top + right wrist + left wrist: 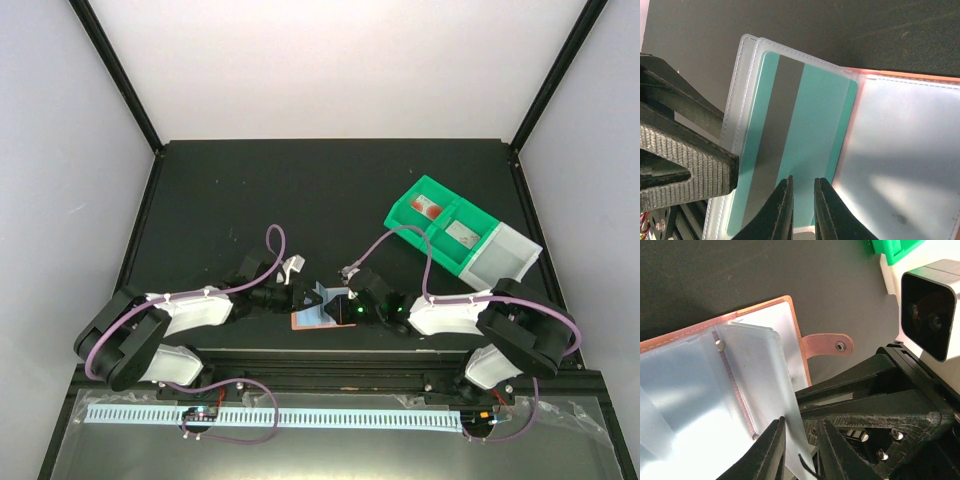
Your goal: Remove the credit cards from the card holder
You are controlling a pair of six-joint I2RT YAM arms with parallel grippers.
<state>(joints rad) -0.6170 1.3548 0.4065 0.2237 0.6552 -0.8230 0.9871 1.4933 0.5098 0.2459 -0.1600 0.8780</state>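
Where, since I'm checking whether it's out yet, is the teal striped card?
In the right wrist view, the teal card sits inside a clear sleeve of the open card holder, with the right gripper slightly open at that sleeve's lower edge.

I've got the salmon-pink leather bifold card holder [308,322] lying open at the table's 6 o'clock. Its frosted plastic sleeves [760,380] are fanned upward, and the little pink snap tab [827,346] pokes out toward 3 o'clock. One teal plastic credit card [820,145], with a dark grey stripe running from 1 to 7 o'clock, sits inside a sleeve.
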